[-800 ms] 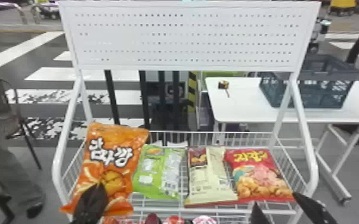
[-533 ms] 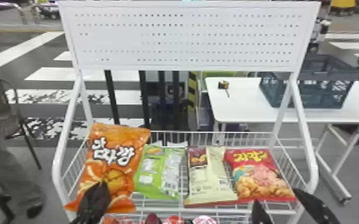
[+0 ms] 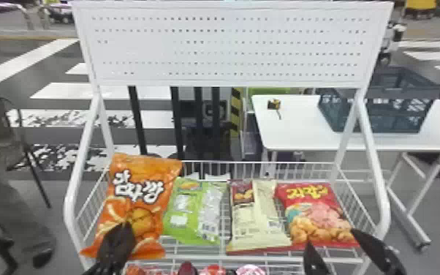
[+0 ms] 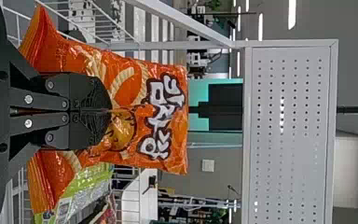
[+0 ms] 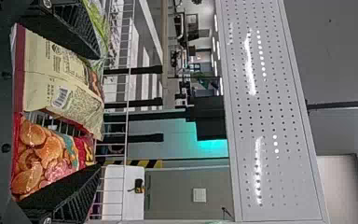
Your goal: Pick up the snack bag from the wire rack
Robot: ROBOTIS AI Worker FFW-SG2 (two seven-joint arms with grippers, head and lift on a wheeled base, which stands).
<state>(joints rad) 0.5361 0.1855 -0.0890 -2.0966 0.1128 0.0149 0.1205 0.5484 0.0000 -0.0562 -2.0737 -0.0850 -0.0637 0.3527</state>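
Evidently has left gripper [image 3: 123, 227] clamped low on orange bag [image 3: 146, 162]; shows white lettering [image 3: 137, 189] above; has right gripper [image 3: 331, 238] spread apart.

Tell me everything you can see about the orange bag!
The orange snack bag is shiny and crinkly, with big white letters and a round golden picture on its front. Its bottom edge flares out. It's tilted, at the left end of the wire rack, its lower front pinched in the left hand.
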